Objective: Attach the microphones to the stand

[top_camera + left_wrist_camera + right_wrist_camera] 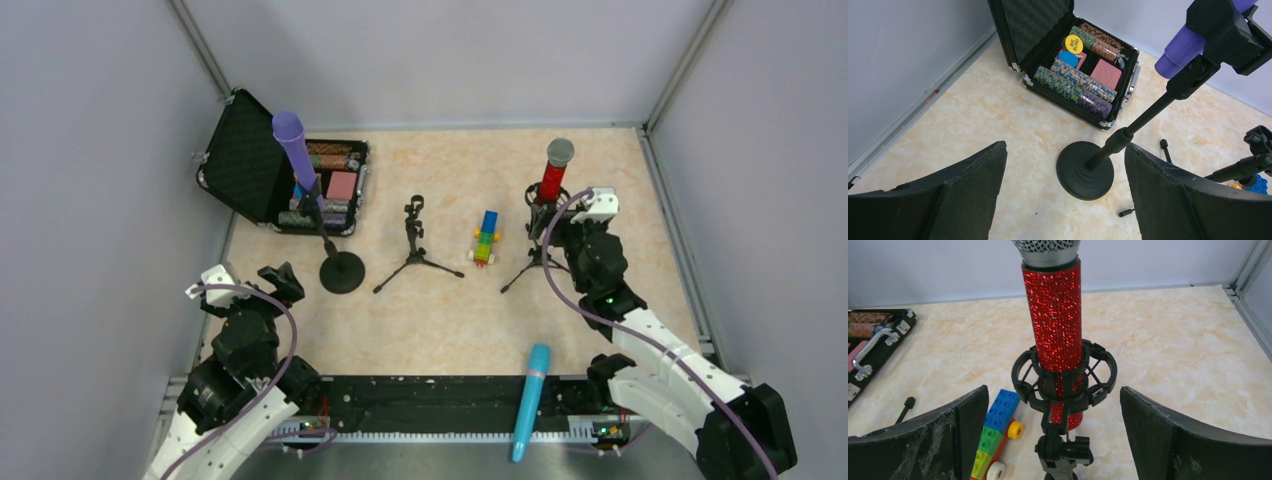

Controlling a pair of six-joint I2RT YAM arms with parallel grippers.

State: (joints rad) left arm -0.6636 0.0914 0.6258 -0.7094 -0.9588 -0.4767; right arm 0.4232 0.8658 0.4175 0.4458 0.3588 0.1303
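The purple microphone (293, 145) (1182, 47) stands clipped in the round-base stand (341, 271) (1083, 171). My left gripper (245, 283) (1064, 149) hovers open to the left of that base, holding nothing. The glittery red microphone (551, 180) (1055, 315) sits upright in the shock mount (1024, 385) of the right tripod stand (538, 255). My right gripper (548, 216) (1054, 390) is open, its fingers spread either side of the mount without touching. The cyan-blue microphone (531, 400) lies at the near edge. The middle tripod stand (415, 245) is bare.
An open black case of poker chips and cards (300, 185) (1078, 75) sits back left behind the round-base stand. A multicoloured block toy (487, 238) (998, 427) lies between the two tripods. Grey walls enclose the table on three sides.
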